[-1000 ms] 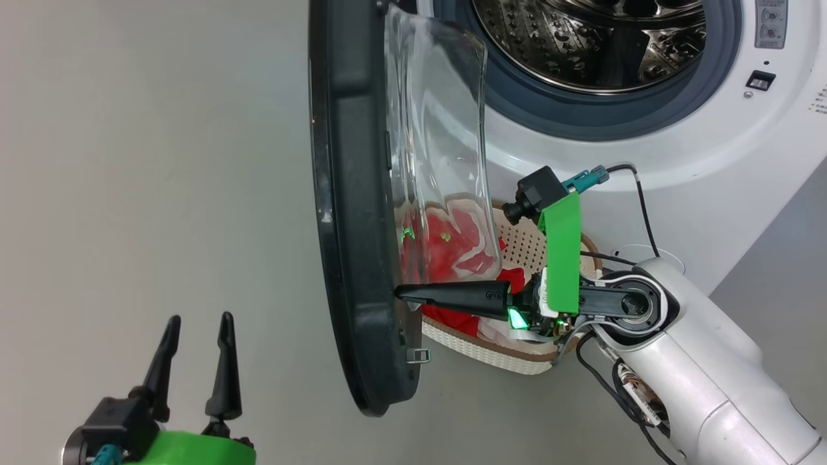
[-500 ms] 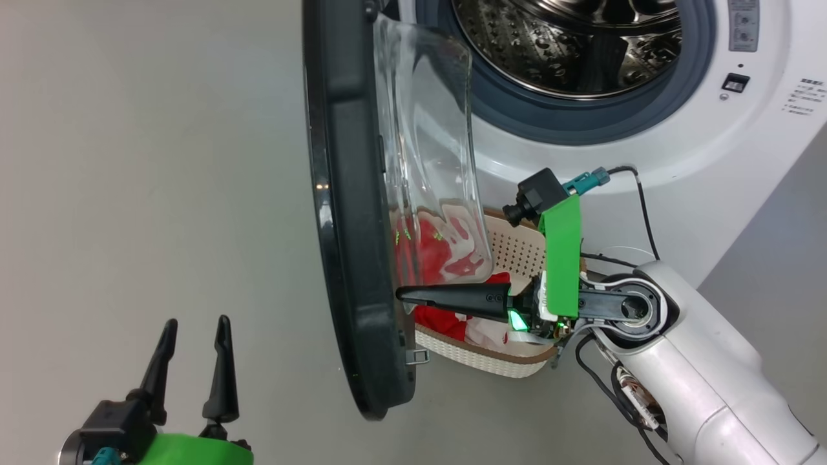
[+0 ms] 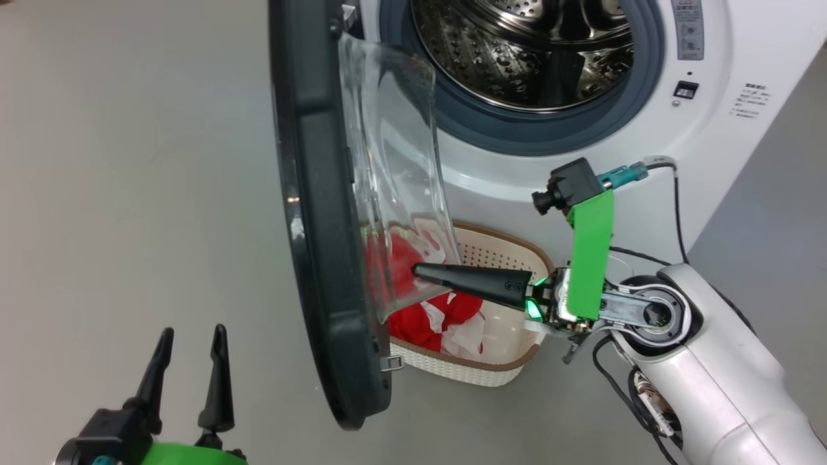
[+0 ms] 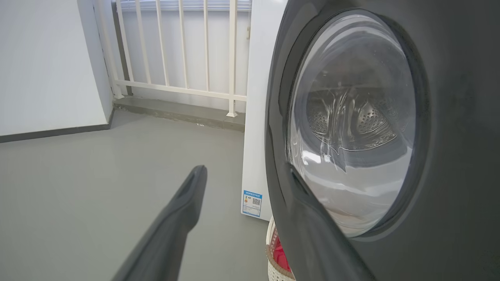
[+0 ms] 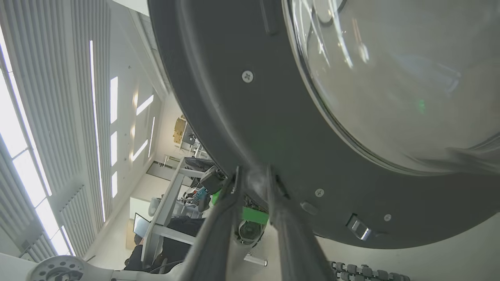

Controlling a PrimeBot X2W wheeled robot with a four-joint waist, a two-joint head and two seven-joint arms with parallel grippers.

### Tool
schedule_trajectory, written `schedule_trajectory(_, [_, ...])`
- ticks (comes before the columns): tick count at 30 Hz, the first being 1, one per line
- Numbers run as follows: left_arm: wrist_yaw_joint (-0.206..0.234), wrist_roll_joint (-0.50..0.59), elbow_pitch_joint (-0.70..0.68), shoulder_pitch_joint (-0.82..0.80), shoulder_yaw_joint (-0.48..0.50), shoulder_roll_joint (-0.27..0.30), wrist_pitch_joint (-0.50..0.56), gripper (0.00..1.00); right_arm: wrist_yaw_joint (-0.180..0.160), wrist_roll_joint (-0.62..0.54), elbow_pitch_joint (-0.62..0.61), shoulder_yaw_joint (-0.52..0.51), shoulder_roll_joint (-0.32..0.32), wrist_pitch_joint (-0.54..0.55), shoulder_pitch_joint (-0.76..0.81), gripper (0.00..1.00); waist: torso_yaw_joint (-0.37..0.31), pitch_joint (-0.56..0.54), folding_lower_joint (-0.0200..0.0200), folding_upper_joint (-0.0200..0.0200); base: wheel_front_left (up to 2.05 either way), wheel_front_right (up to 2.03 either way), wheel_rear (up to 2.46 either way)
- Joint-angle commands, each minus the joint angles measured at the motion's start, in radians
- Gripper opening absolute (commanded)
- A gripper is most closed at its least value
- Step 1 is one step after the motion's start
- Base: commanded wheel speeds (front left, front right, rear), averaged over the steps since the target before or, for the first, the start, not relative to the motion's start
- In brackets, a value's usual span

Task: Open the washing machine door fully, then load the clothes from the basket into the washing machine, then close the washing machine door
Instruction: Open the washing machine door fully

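Note:
The washing machine door stands open, edge-on to my head view, its clear glass bowl bulging toward the washing machine and its steel drum. Below the door sits the basket with the red and white clothes in it. My right gripper points at the door's inner side, just short of it, over the basket. In the right wrist view the right gripper has its fingers slightly apart and holds nothing. My left gripper hangs open at the lower left, outside the door.
Grey floor spreads left of the door. In the left wrist view a white railing and a wall stand behind the machine, whose side bears a blue label. Black cables loop off my right wrist.
The head camera has shifted, moving the whole picture. My right gripper's tips have drawn back from the door's inner face and its fingers have parted. The left gripper stays open.

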Motion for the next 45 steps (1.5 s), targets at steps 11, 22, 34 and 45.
schedule_trajectory(11, [-0.006, 0.002, -0.036, -0.004, 0.068, 0.018, -0.008, 1.0, 0.002, -0.174, -0.243, -0.078, -0.045, -0.182, 0.113, 1.0, -0.077, 0.004, 0.0, 0.0, 0.0, 0.0, 0.0])
schedule_trajectory(22, [-0.013, 0.011, -0.049, 0.011, 0.108, 0.018, -0.008, 1.0, 0.002, -0.414, -0.374, -0.076, -0.15, -0.496, 0.205, 1.0, -0.146, 0.002, 0.0, 0.0, 0.0, 0.0, 0.0])
schedule_trajectory(34, [-0.014, 0.009, -0.055, 0.027, 0.108, 0.018, -0.008, 1.0, 0.002, -0.726, -0.282, 0.09, -0.304, -1.038, 0.286, 1.0, -0.15, 0.001, 0.0, 0.0, 0.0, 0.0, 0.0])
schedule_trajectory(45, [-0.012, 0.004, -0.06, 0.037, 0.106, 0.018, -0.008, 1.0, 0.002, -0.924, -0.155, -0.029, -0.211, -1.087, 0.373, 1.0, -0.133, -0.006, 0.0, 0.0, 0.0, 0.0, 0.0])
